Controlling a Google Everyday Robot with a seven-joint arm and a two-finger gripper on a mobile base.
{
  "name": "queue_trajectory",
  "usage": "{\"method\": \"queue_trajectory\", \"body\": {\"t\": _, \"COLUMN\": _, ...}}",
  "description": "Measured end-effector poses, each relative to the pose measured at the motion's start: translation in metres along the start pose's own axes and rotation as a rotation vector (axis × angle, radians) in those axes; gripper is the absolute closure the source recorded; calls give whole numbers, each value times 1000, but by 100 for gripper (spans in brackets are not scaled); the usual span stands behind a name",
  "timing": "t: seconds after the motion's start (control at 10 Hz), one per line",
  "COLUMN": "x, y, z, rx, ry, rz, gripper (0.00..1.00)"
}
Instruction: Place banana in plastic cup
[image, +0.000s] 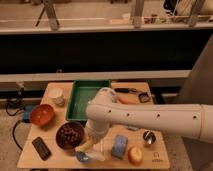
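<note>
My gripper hangs from the white arm over the table's front edge, just right of the dark bowl. It is shut on the pale yellow banana, which slants down to the left out of it. A small translucent blue thing is right below the banana's lower end. I cannot tell whether the banana's tip is inside the blue thing or only touching it, or whether the blue thing is held up. A pale piece is just right of the blue thing.
On the wooden table there are a green tray, a white paper cup, an orange bowl, a black phone, a blue sponge, a yellow fruit, a metal cup and an orange stick.
</note>
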Motion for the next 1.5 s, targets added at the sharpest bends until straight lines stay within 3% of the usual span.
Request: {"method": "queue_trajectory", "body": {"t": 1.5, "x": -1, "y": 6, "z": -8, "rx": -45, "ry": 21, "rz": -30, "gripper": 91}}
